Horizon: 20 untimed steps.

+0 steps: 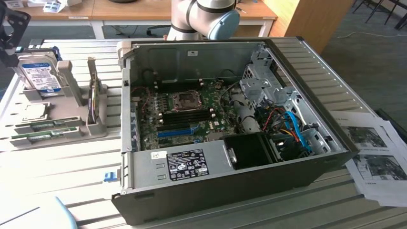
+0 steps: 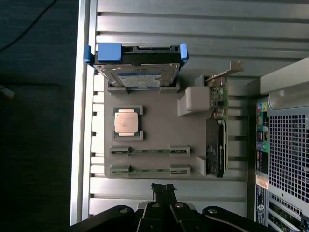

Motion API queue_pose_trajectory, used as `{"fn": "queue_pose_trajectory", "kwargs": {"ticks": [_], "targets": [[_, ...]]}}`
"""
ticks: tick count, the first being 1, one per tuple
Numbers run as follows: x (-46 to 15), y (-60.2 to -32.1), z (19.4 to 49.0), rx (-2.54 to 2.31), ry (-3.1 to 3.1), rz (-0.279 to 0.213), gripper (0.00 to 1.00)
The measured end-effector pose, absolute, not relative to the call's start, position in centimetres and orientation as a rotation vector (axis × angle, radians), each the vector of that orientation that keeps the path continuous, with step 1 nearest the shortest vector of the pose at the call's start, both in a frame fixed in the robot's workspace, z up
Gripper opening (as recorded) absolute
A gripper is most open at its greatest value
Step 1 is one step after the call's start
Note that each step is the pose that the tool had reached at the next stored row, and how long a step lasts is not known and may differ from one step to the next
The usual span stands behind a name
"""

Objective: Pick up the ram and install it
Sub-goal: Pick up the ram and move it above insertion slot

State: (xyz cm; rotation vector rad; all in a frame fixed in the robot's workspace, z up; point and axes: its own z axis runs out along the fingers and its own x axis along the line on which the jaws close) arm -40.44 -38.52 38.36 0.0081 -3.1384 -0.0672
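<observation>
Two rams, thin green sticks, lie side by side in slots of a grey holder tray. In the exterior view they sit at the tray's near end. My gripper hangs above the table just off the tray's edge, nearest the second stick, its fingers shut together with nothing between them. In the exterior view the gripper is a dark shape at the far left, above the tray. The open computer case shows its motherboard with dark memory slots.
The tray also carries a silver hard drive in a blue frame, a square processor and an upright graphics card. The case's rear panel stands close beside the tray. Printed sheets lie at the exterior view's right.
</observation>
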Motion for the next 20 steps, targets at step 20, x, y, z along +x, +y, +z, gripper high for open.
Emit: {"fn": "queue_pose_trajectory", "kwargs": {"ticks": [20], "targets": [[-40.44, -39.05, 38.36, 0.011, -3.138, -0.067, 0.09]]}}
